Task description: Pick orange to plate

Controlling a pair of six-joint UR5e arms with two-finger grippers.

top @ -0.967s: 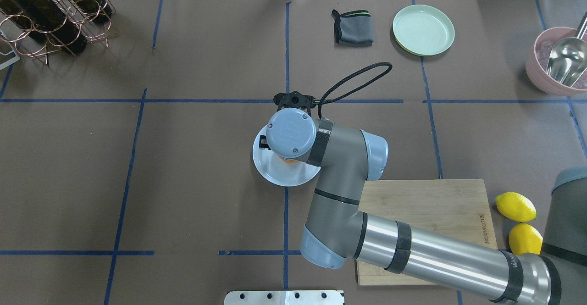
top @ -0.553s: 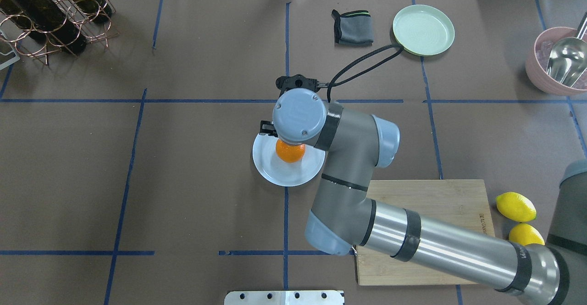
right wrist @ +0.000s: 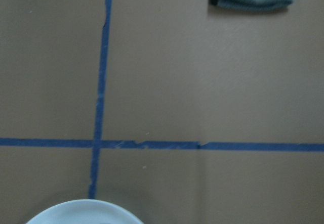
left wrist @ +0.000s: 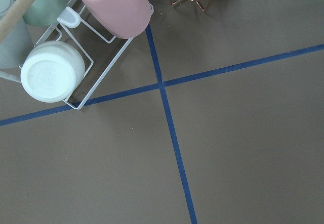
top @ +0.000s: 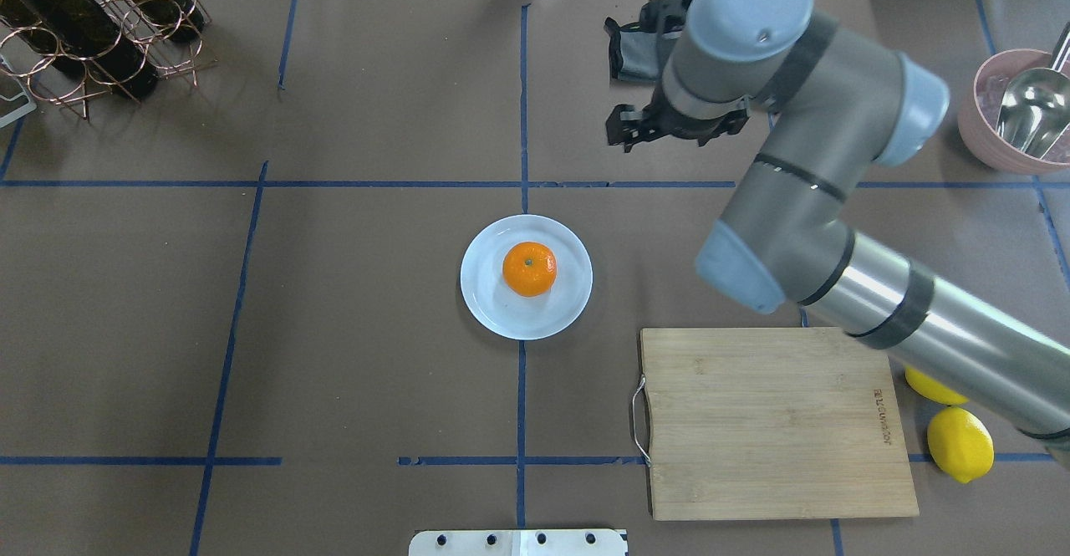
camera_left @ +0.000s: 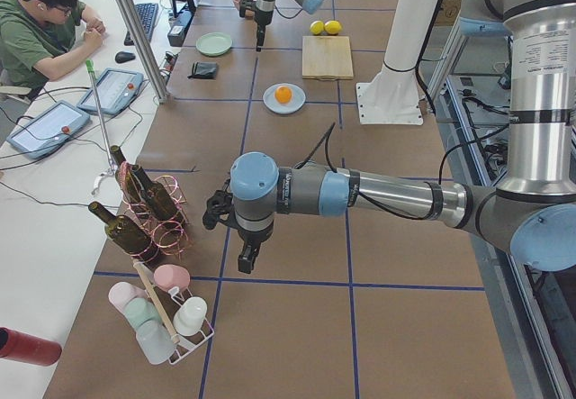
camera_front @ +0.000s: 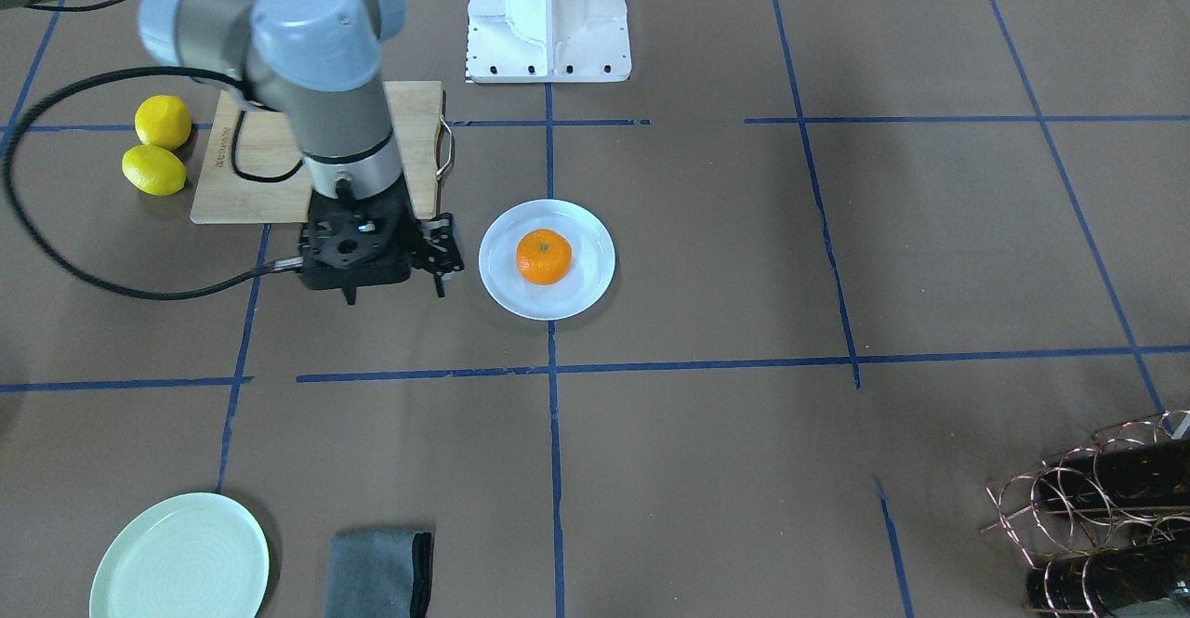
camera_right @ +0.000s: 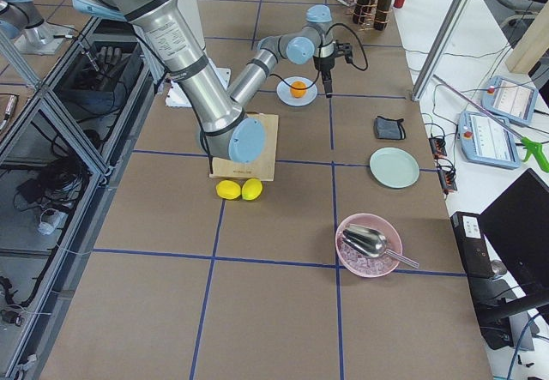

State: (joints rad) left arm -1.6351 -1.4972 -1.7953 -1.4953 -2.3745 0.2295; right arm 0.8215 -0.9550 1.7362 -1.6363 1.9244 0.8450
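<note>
The orange [top: 529, 268] rests in the middle of the pale blue-white plate [top: 485, 298] at the table's centre, with nothing touching it. The front-facing view shows the same orange [camera_front: 544, 256] on the plate [camera_front: 588, 289]. My right gripper [top: 627, 138] hangs open and empty, raised above the table, beyond and to the right of the plate; in the front-facing view the right gripper [camera_front: 442, 258] is just beside the plate's rim. The plate's edge [right wrist: 83, 211] shows at the bottom of the right wrist view. My left gripper [camera_left: 243, 257] hovers far off near the bottle rack; it is open and empty.
A bamboo cutting board [top: 769, 422] lies near right, with two lemons [top: 960, 445] beside it. A grey cloth [camera_front: 379, 571] and a mint-green plate [camera_front: 181, 558] sit at the far side. A pink bowl with a scoop [top: 1016, 113] stands far right, a wine rack [top: 92, 21] far left.
My right gripper let go of the orange, rose and swung away to the far right. The orange now lies uncovered on the plate.
</note>
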